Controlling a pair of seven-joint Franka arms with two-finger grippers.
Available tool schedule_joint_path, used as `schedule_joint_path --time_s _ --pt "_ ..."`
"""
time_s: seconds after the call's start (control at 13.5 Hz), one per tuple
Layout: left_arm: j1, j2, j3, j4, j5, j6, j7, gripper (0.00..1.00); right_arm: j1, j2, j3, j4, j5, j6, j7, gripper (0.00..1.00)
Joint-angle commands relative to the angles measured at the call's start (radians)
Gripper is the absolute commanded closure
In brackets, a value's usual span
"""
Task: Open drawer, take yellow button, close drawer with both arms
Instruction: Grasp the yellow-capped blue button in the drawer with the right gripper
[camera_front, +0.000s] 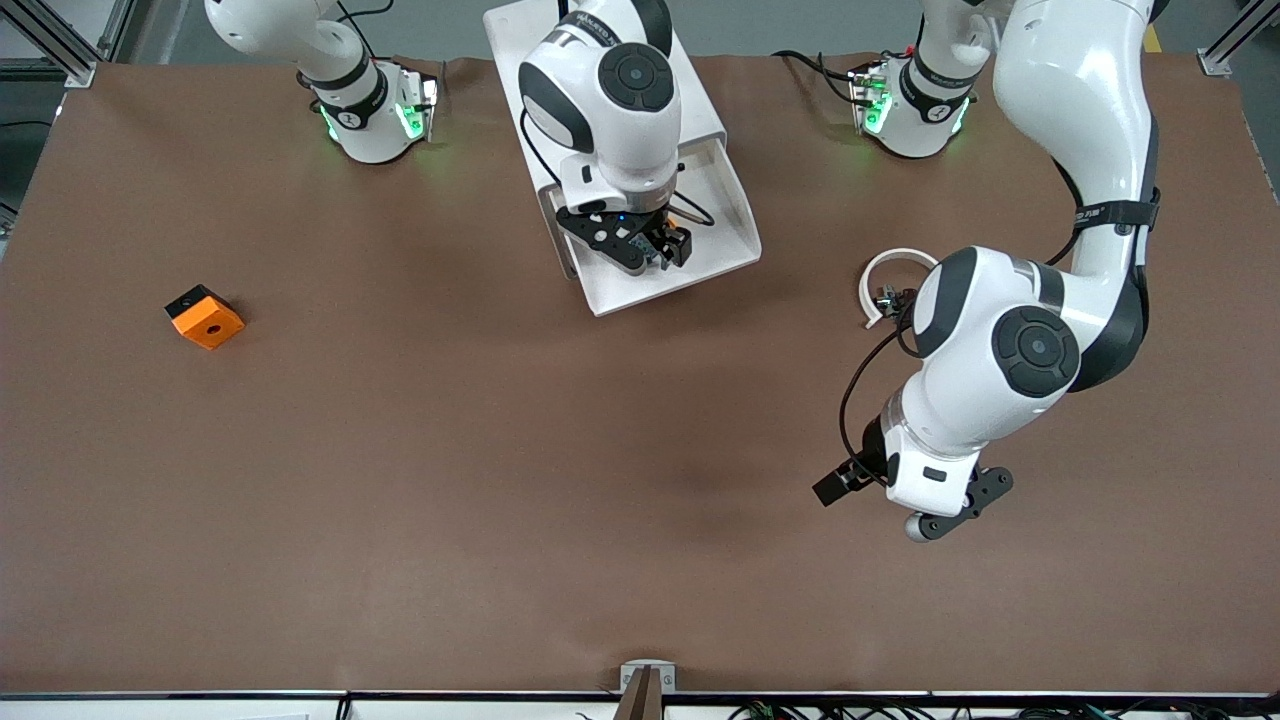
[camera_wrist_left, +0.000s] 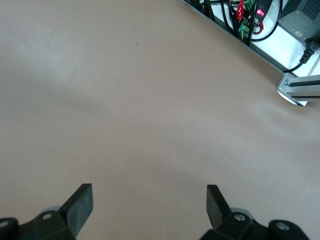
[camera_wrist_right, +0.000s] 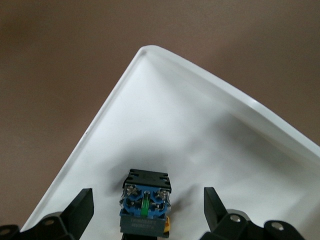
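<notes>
I see the small push button (camera_wrist_right: 145, 207), blue base, black body, yellow cap, lying on its side in the pulled-out white tray drawer (camera_wrist_right: 210, 135), between my right tool's (camera_wrist_right: 148, 207) spread fingers; left tool (camera_wrist_left: 149, 205) hangs spread over the brown surface (camera_wrist_left: 150, 100).

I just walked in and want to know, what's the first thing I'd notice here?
The right pincer hangs open inside the pulled-out drawer, its fingers either side of the little button. The left pincer waits open over bare table toward the left arm's end. A bright orange block sits alone toward the right arm's end.
</notes>
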Motion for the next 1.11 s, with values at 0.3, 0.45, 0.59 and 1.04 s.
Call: schedule_joint_path --time_s 0.3,0.45,0.59,1.04 --pt "0.003 -0.01 -0.008 -0.015 0.021 0.004 0.011 0.0 0.01 0.008 -0.009 0.012 -0.013 -0.004 0.066 0.77" --pt "0.003 -0.007 -0.008 -0.015 0.021 0.011 0.011 0.0 0.01 0.006 -0.008 0.014 -0.01 -0.004 0.087 1.0" --pt "0.005 -0.005 -0.008 -0.015 0.021 0.016 0.011 0.0 0.0 0.005 -0.009 0.02 -0.008 -0.007 0.078 1.0" --pt "0.005 -0.013 -0.008 -0.015 0.018 0.016 0.01 0.0 -0.128 0.0 -0.009 0.204 0.009 -0.163 -0.03 1.0"
